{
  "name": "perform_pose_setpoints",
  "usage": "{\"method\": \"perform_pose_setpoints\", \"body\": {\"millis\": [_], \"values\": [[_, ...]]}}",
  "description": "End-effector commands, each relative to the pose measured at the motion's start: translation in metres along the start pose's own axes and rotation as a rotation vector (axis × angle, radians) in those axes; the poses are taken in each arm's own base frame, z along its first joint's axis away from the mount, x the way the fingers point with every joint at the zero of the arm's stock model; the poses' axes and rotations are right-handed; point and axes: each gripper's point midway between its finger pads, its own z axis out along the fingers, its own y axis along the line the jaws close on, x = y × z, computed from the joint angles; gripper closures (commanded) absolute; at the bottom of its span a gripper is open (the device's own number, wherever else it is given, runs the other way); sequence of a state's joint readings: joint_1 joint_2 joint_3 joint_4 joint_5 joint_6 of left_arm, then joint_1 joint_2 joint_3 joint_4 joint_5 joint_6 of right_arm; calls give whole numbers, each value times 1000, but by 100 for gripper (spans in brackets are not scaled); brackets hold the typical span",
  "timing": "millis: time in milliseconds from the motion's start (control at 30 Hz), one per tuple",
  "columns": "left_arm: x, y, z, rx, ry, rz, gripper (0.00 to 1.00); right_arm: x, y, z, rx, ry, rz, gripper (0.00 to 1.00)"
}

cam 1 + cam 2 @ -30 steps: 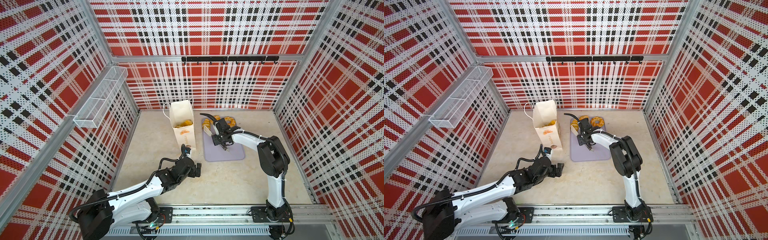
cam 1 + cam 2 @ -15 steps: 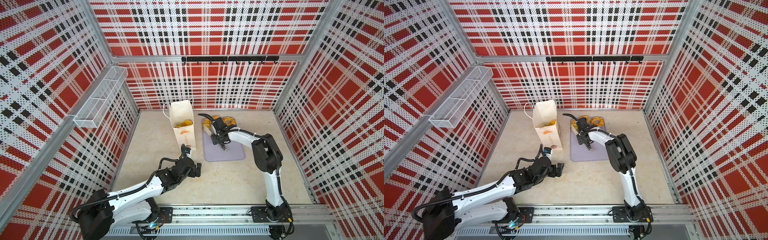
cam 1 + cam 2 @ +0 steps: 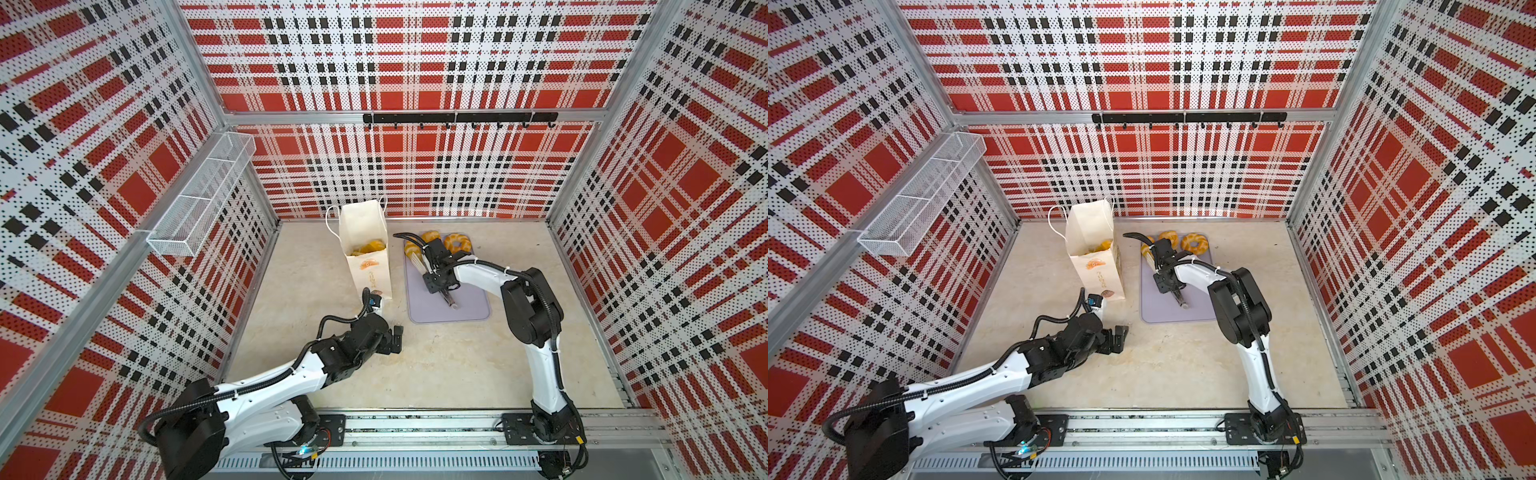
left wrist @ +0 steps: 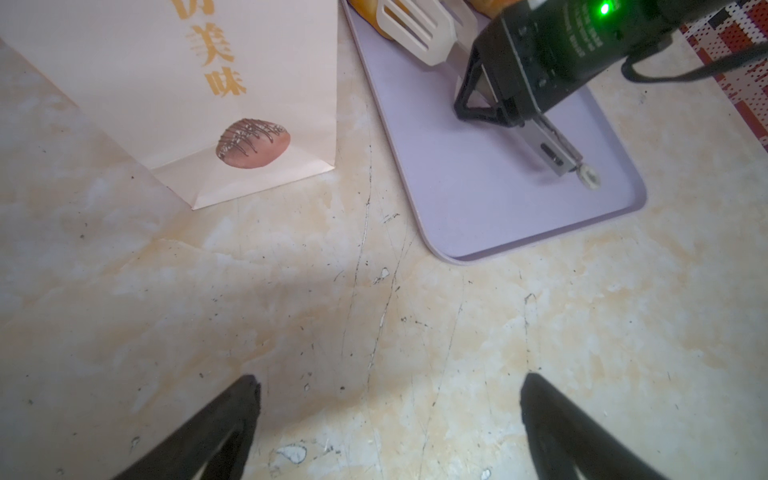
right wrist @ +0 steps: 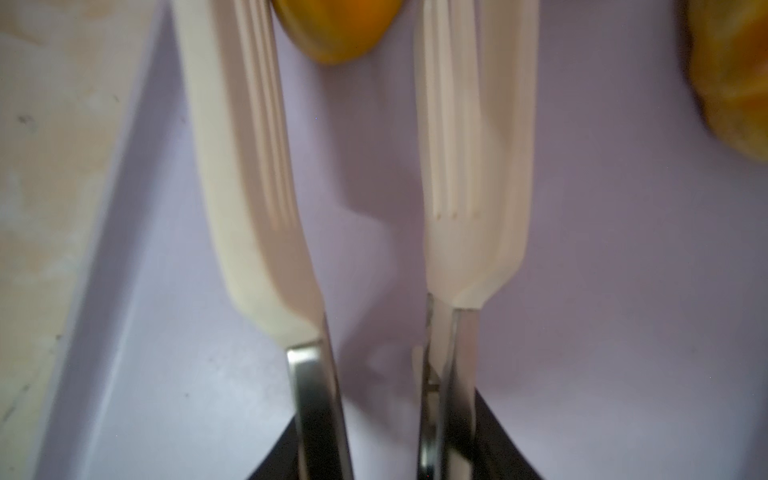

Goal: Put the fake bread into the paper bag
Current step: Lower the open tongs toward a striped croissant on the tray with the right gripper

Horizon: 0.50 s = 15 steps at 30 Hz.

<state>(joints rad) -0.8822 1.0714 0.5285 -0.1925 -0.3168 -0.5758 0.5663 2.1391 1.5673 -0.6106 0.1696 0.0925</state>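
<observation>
The right gripper [image 5: 395, 457] is clamped on cream tongs [image 5: 249, 166], whose parted blades flank a piece of fake bread [image 5: 336, 29] at the 12 o'clock end of the lilac tray [image 3: 465, 307]. More pieces lie inside the paper bag [image 3: 370, 270], which stands at the tray's 9 o'clock. The left gripper [image 4: 388, 388] hovers at the bag's 6 o'clock, spread wide and empty.

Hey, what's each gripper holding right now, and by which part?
The right gripper holds the cream-headed tongs by their metal arms, just behind the heads. The left gripper is open and holds nothing.
</observation>
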Motion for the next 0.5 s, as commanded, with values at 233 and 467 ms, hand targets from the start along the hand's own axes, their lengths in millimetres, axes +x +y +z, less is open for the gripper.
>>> {"method": "perform_pose_setpoints", "body": {"millis": [233, 467], "values": [[-17, -9, -6, 24, -42, -23, 0, 19, -10, -53, -1, -61, -25, 54], [-18, -18, -3, 36, -31, -6, 1, 3, -2, -46, -31, -69, -18, 48]]}}
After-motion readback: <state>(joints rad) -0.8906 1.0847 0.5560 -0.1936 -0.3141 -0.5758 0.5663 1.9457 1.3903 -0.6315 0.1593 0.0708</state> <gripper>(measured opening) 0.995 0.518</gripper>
